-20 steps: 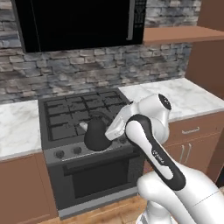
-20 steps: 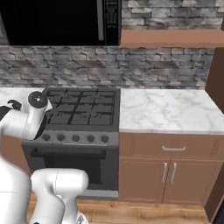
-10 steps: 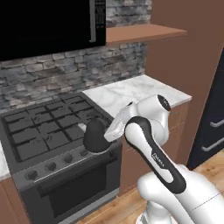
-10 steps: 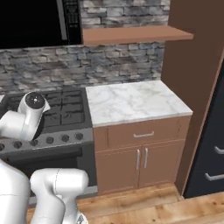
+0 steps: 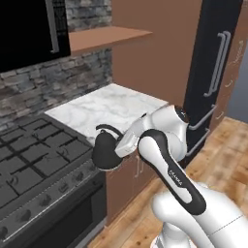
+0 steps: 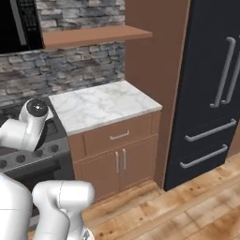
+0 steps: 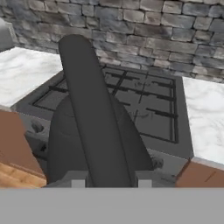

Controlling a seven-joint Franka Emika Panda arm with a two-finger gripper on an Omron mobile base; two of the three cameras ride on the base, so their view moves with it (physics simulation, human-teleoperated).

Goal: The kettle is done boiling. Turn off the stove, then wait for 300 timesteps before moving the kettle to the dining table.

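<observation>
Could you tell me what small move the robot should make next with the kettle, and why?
Probably keep carrying: the gripper has its jaws shut on the kettle handle, and the kettle hangs in the air beside the stove. No dining table is in view, so the base should turn on toward it.

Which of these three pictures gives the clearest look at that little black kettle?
The left base view: the kettle shows whole there, with rounded body and thin arched handle, held in the air beside the stove. The hand view shows its handle and body top very close. In the right base view the arm covers it.
</observation>
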